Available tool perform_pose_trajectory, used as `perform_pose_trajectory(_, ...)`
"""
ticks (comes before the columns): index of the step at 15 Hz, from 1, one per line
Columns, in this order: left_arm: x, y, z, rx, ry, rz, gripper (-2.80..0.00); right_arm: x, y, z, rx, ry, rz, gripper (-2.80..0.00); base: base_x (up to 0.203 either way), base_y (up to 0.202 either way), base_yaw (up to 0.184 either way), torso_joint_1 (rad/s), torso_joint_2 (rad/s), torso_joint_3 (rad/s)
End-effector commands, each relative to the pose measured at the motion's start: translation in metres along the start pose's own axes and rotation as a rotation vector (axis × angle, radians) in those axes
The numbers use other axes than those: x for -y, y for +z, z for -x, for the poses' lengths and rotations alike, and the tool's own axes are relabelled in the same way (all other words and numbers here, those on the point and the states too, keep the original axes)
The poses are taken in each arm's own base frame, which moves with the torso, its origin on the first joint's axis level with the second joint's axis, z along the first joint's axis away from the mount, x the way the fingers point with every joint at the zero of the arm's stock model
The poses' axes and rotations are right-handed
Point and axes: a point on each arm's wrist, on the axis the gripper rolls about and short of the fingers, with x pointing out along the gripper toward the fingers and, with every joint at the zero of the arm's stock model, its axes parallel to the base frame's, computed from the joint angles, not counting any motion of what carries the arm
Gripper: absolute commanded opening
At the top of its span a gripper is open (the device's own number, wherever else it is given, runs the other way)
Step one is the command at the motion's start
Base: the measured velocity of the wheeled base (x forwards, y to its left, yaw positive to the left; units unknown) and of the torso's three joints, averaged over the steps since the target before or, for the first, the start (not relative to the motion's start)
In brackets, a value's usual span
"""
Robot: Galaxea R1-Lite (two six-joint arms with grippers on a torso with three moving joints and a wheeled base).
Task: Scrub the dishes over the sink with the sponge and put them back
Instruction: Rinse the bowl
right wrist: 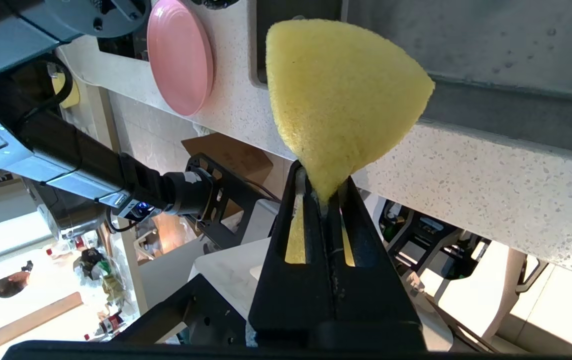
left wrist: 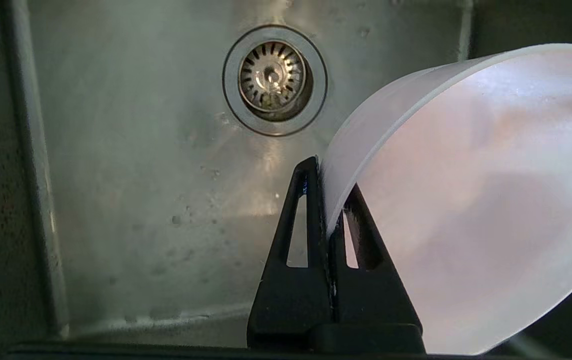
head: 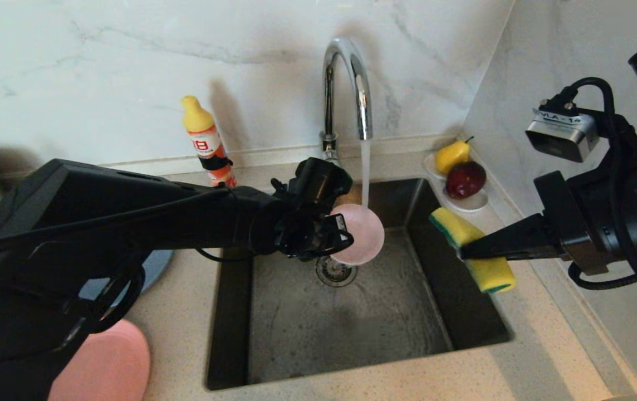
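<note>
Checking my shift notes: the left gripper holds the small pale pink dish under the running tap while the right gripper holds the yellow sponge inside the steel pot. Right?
Not quite. The head view shows the right gripper holding the yellow foam sponge in the air over the right edge of the stainless-steel sink, not inside a pot. The rest stands.

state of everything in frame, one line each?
tap: running
small pale pink dish: held under the stream
left gripper: shut on dish rim
sponge: bent, pinched
right gripper: shut on sponge
sink: wet
large salmon-pink plate: on counter
</note>
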Motion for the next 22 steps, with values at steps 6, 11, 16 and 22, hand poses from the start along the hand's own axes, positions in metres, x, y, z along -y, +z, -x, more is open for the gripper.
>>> perform_pose_trajectory(6,-0.004,-0.001,0.005,-0.064,-0.002,0.035,-2.80,0.000,-0.001,0.001,-0.002,0.001,-0.002,-2.80,0.000,0.000,0.000,0.000,0.00,0.000)
perform_pose_trajectory(11,-0.006,-0.011,0.003,-0.134,0.004,0.040,-2.80,-0.001,-0.002,0.005,0.005,0.005,0.002,-2.80,0.000,0.000,0.000,0.000,0.00,0.000)
perform_pose_trajectory(16,-0.004,-0.010,0.003,-0.128,0.000,0.049,-2.80,-0.001,-0.003,0.006,0.006,0.004,0.001,-2.80,0.000,0.000,0.000,0.000,0.00,0.000)
perform_pose_trajectory(22,0.004,-0.003,-0.007,-0.099,-0.020,0.065,-2.80,0.002,-0.003,0.001,-0.005,-0.003,-0.003,-2.80,0.000,0.000,0.000,0.000,0.00,0.000)
